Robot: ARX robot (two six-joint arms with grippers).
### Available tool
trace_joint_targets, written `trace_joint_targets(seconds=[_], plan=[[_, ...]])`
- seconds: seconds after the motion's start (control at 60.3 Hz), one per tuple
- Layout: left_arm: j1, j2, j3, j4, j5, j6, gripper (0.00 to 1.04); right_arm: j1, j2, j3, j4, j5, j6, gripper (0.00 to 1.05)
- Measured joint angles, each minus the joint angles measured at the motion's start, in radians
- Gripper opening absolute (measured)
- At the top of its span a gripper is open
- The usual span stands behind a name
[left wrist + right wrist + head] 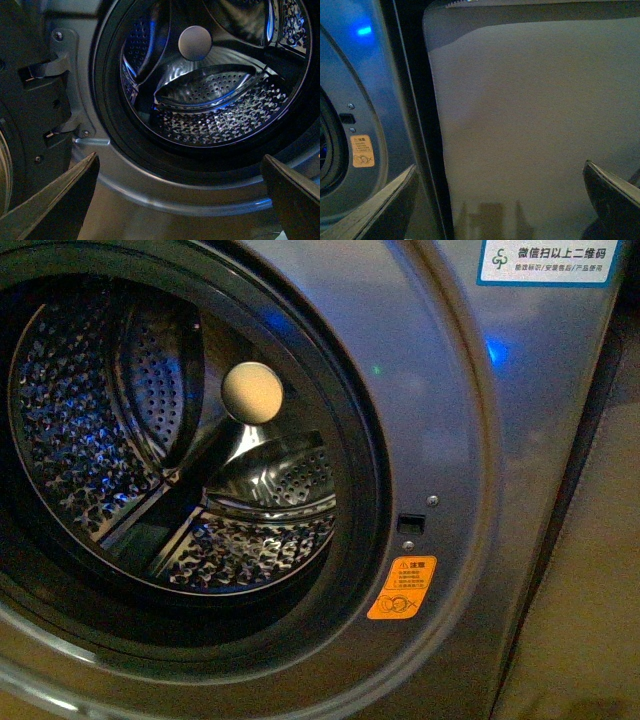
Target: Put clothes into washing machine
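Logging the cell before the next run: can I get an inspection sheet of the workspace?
Surface: nothing seen.
Job's things: washing machine port open, drum empty; clothes not in view.
Clutter: nothing seen.
Grippers: left gripper open, empty; right gripper open, empty.
Cables: nothing seen.
Surroundings: plain pale panel beside the machine; dim light.

The left tool is spread wide, its two dark fingers well apart and empty. The right tool is spread just as wide, its wedge-shaped fingers gripping nothing.
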Motion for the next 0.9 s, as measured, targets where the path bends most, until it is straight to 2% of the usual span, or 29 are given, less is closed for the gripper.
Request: trace_joint_targets(seconds=[0.746,0.779,0.829,0.862,0.879,0.895], plan=[[0.0,0.0,0.0,0.0,0.0,0.0,0.98,0.0,0.0,0.0,0.0,-0.002,0.0,0.97],[0.0,0.0,0.0,0.0,0.0,0.0,0.98,-0.042,0.023,0.0,0.032,-0.141,0.007,0.97],[0.0,0.0,0.0,0.0,0.002,0.0,0.98,-0.215,0.117,0.009,0.145,-0.527,0.034,0.97],[0.0,0.0,0.0,0.0,-0.001,0.0,0.98,-0.301,0.166,0.018,0.207,-0.661,0.054,0.97],[0.0,0.0,0.0,0.0,-0.001,0.0,0.98,-0.375,0.209,0.03,0.267,-0.787,0.08,0.97],[0.0,0.0,0.0,0.0,-0.001,0.0,0.98,-0.407,0.23,0.036,0.298,-0.83,0.087,0.97]])
